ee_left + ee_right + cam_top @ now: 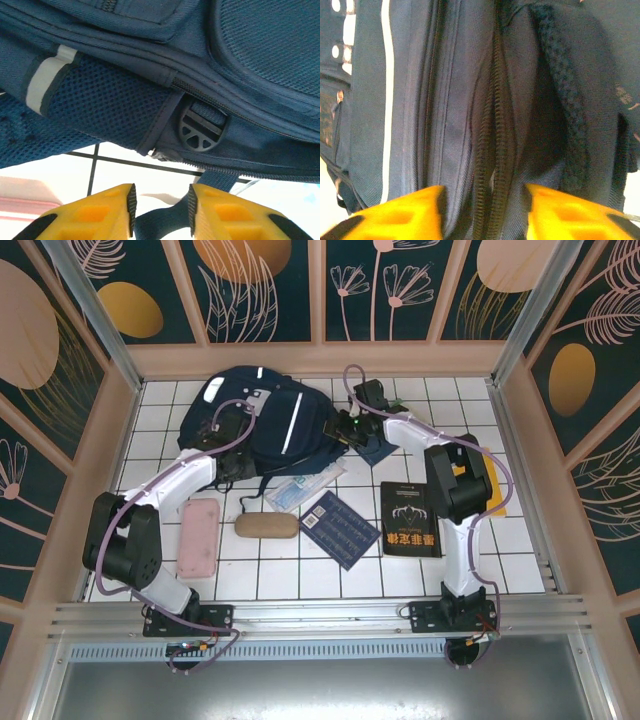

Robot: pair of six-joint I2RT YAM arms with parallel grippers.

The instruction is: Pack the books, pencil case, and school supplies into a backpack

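Standing parted, the left jaws frame a navy strap (165,222) below the backpack's (265,415) side buckle (202,131). The right jaws, likewise spread, straddle its zipper (487,165). The backpack lies at the far left of the tiled table (300,575). Nearer, outside it, lie the clear packet (300,488), tan pouch (266,526), pink case (198,537), navy book (340,528) and black book (410,520).

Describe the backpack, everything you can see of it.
The backpack is navy woven fabric with white reflective stripes, a mesh side pocket, a black buckle and a zipper. It lies flat on the white tiled table, far left of centre, straps trailing nearward. The left pincer stands open at its mesh side, the right pincer open at the zipper.
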